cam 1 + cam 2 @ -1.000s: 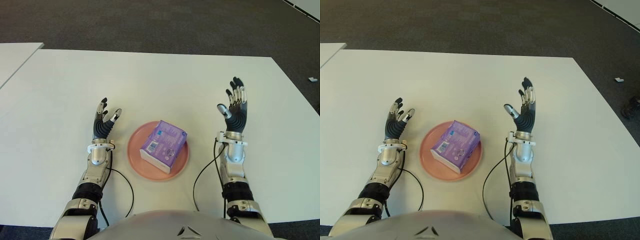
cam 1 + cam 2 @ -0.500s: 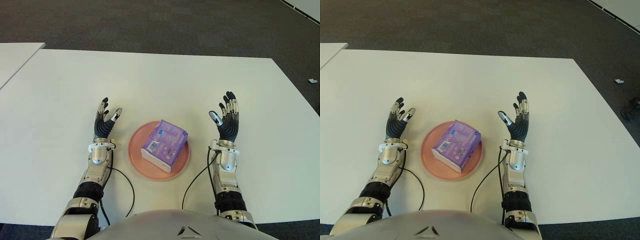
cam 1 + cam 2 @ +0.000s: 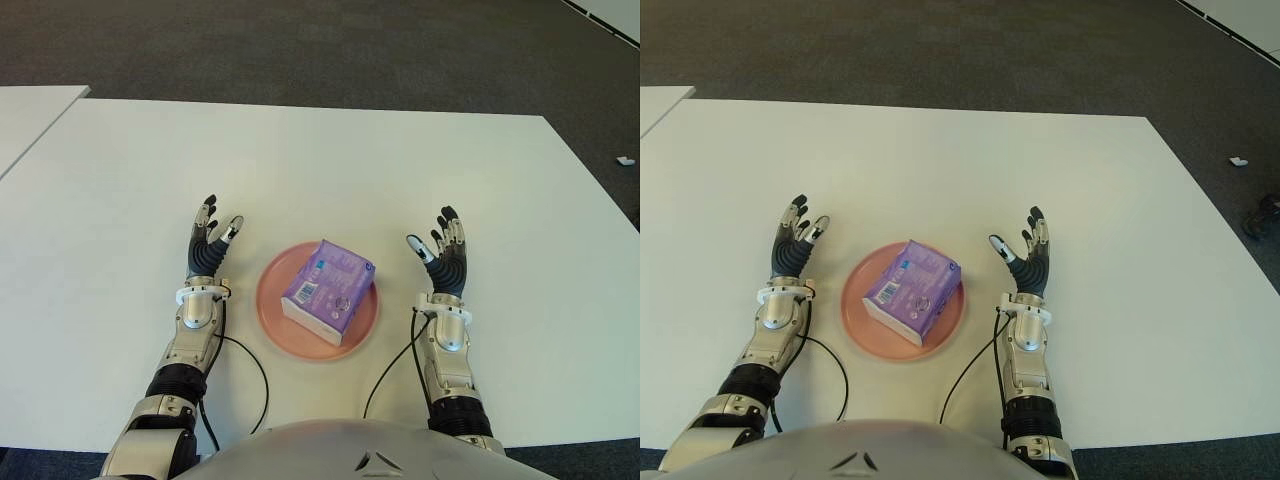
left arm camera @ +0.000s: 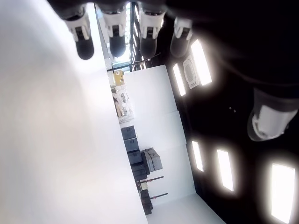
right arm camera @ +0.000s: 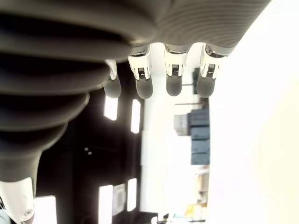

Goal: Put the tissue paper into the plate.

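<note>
A purple pack of tissue paper (image 3: pixel 328 290) lies in the pink plate (image 3: pixel 274 322) near the front of the white table (image 3: pixel 300 170). My left hand (image 3: pixel 210 246) shows just left of the plate, palm facing inward, fingers spread and holding nothing. On the plate's other side my right hand (image 3: pixel 442 255) is open too, fingers pointing up and apart from the pack. Both wrist views show only spread fingertips (image 5: pixel 174 84) with nothing between them.
Black cables (image 3: pixel 250 360) run from both wrists toward the table's front edge. A second white table (image 3: pixel 25 110) stands at the far left. Dark carpet (image 3: pixel 300 50) lies beyond the table, with a small white object (image 3: pixel 625 160) on it at the right.
My right hand has come down, staying open. The left hand and the tissue pack have not moved.
</note>
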{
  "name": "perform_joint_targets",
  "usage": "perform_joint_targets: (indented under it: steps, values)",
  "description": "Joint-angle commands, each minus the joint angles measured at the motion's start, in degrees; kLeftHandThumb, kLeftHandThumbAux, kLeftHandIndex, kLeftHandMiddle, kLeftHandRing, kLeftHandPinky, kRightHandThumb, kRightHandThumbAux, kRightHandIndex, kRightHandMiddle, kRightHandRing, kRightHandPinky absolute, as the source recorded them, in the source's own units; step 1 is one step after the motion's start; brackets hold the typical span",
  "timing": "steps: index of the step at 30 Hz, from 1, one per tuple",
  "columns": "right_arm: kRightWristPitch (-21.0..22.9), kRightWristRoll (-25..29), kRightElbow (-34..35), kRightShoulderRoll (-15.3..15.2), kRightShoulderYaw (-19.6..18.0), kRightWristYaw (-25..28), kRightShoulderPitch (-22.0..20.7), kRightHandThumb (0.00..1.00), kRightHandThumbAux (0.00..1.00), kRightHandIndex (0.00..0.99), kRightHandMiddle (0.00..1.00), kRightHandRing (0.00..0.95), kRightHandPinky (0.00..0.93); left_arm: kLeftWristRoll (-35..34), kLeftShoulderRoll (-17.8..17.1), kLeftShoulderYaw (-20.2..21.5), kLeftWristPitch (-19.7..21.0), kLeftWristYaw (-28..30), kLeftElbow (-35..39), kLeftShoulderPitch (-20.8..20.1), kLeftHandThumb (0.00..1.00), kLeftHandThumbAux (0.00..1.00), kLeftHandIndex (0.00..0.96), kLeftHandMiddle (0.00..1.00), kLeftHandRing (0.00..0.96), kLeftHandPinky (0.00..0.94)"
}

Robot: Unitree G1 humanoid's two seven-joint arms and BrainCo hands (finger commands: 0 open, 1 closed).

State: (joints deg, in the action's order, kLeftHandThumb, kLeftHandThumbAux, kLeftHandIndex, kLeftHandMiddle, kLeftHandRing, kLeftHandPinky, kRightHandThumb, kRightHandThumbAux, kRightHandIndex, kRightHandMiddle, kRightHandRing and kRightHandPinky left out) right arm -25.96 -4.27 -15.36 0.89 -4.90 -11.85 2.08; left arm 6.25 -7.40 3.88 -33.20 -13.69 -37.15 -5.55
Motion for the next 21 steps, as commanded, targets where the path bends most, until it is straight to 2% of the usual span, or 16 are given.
perform_joint_targets:
  steps: [1, 21]
  values:
    - [3.6, 0.3, 0.6, 0.3, 0.9, 1.4, 1.3, 0.0, 0.641, 0.0, 0.0, 0.0, 0.0, -0.1, 0.6, -0.2, 0.4, 1.2, -2.8, 3.8, 0.024, 0.427, 0.0, 0.0, 0.0, 0.0]
    - [16.6, 2.4, 1.1, -1.3, 1.4, 7.7, 1.2, 0.0, 0.7, 0.0, 0.0, 0.0, 0.0, 0.7, 0.2, -0.5, 1.0, 0.7, -2.1, 4.1, 0.02, 0.441, 0.0, 0.0, 0.0, 0.0]
